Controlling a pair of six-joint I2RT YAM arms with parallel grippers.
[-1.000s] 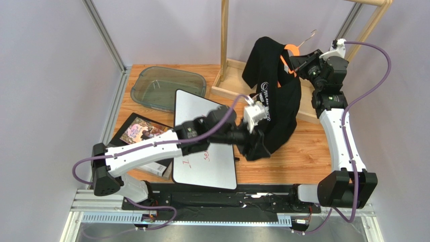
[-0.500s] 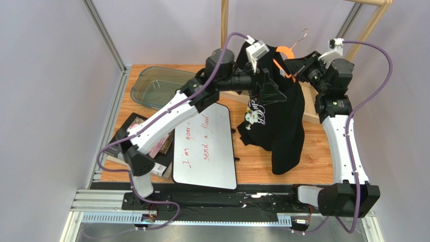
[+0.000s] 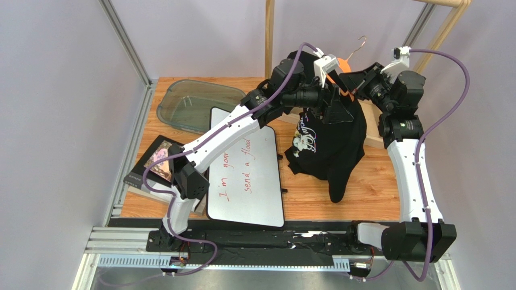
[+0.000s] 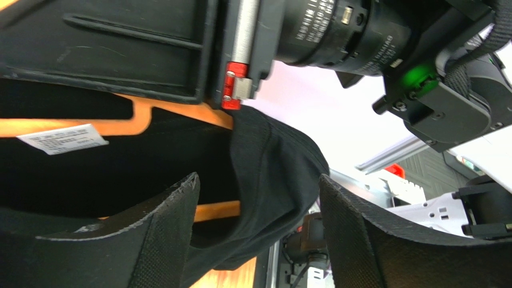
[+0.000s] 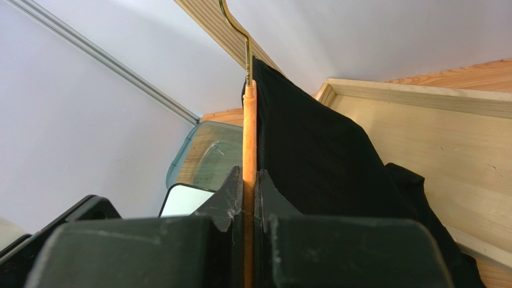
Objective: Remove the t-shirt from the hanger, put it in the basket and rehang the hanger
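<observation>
The orange hanger [image 5: 249, 132] is clamped by the right gripper [image 5: 249, 186] — the left gripper [image 4: 258, 183] is spread around a t-shirt [image 4: 273, 159] fold.

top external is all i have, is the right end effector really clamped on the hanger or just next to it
observer: Clamped. The right wrist view shows the right end effector shut on the hanger, pinching its thin orange edge.
operator: and the left one, gripping anything
observer: No. In the left wrist view the left end effector is open. A fold of the t-shirt lies between its spread fingers.
</observation>
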